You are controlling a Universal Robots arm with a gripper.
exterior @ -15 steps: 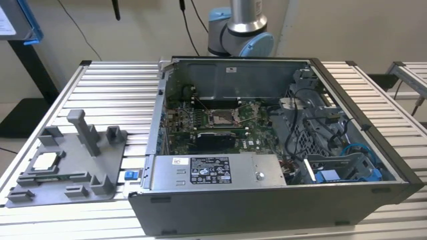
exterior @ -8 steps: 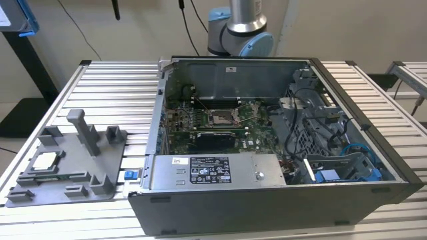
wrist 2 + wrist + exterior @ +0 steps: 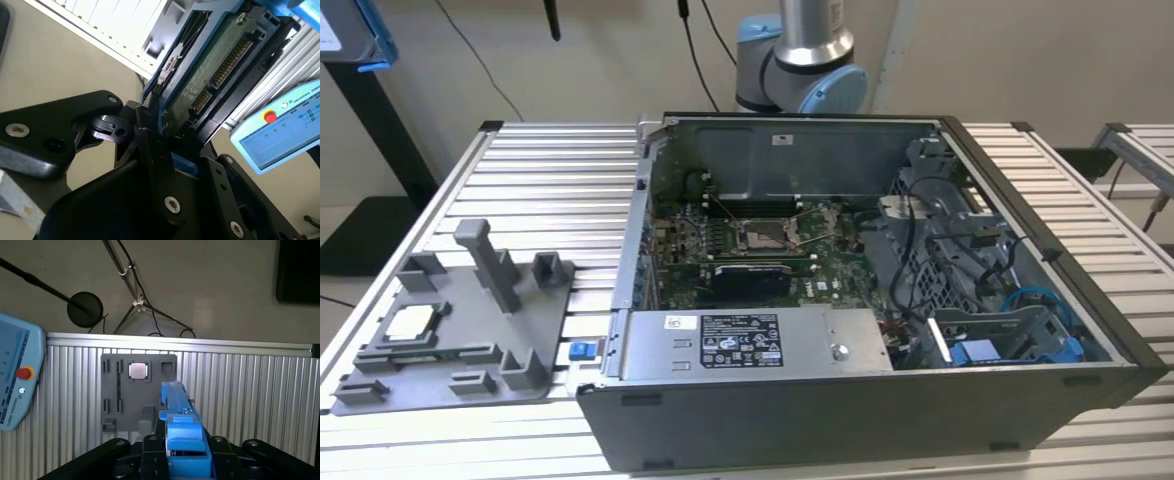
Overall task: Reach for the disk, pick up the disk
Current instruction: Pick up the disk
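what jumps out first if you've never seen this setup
The disk, green circuit board showing in its bright blue bracket, sits clamped in the black gripper in the second wrist view. In the exterior view, an open computer case stands on the slatted table, with a grey fixture tray at the exterior view's left.

Open computer case (image 3: 854, 425) on slatted table (image 3: 547, 180), grey fixture (image 3: 460, 335) beside

Open PC case (image 3: 854, 420) just sitting on the ribbed tabletop (image 3: 547, 170), motherboard (image 3: 761, 245) exposed, labelled metal box (image 3: 747, 342) inside. Beside it is a grey fixture tray (image 3: 467, 330) holding a small square chip (image 3: 411, 322). Light-blue pendant (image 3: 15, 375) at the tabletop's edge.
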